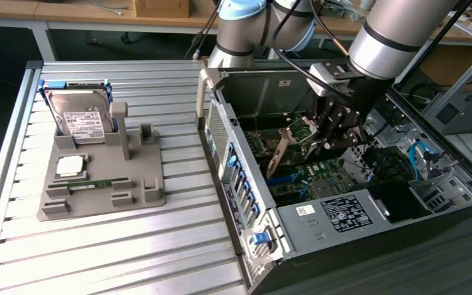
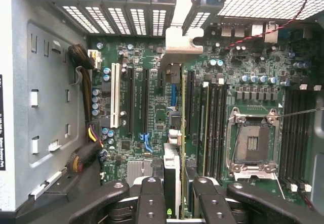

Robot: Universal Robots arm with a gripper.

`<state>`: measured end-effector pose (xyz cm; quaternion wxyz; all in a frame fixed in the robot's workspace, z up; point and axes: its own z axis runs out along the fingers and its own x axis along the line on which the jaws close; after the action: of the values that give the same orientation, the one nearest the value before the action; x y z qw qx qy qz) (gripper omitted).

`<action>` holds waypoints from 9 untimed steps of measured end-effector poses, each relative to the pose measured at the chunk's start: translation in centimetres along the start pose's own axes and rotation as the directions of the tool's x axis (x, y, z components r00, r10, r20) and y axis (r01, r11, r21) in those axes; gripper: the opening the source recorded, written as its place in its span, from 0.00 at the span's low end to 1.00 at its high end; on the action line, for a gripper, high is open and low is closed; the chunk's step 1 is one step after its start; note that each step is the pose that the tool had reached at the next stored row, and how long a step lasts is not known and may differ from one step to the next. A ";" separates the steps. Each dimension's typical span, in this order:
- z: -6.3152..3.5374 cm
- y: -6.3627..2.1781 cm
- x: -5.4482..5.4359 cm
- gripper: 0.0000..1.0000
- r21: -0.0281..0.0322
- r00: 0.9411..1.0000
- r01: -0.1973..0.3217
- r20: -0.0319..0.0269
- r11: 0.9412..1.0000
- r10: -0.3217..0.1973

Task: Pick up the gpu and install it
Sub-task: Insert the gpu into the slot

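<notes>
While the black two-fingered gripper (image 1: 328,136) reaches down inside the open grey computer case (image 1: 244,184), it is clamped on the thin dark gpu card with a silvery bracket (image 2: 176,107), held on edge between its fingers (image 2: 151,198) over the green motherboard (image 2: 152,133). Long expansion slots flank the card. Beside the case on the slatted metal desk (image 1: 121,246), a grey tray (image 1: 150,196) carries a silver hard drive (image 1: 84,120).

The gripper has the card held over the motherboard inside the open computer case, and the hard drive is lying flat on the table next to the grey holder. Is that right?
Not quite. The hard drive stands on edge in the grey holder, not flat on the table, as the exterior view shows. The rest holds: the gripper has the card over the motherboard inside the open case.
</notes>
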<state>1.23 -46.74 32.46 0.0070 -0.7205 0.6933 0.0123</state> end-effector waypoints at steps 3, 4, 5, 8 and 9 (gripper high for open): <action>0.01 0.03 0.2 0.27 0.000 1.000 0.000 0.000 1.000 0.000; 0.01 0.04 0.3 0.27 0.000 1.000 0.000 0.000 1.000 0.000; 0.02 0.05 0.3 0.27 0.000 1.000 0.000 0.000 1.000 0.000; 0.02 0.07 0.5 0.27 0.000 1.000 0.000 0.000 1.000 0.000; 0.02 0.07 0.5 0.27 0.000 1.000 0.000 0.000 1.000 0.000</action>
<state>1.18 -47.21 32.42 0.0070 -0.7206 0.6932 0.0123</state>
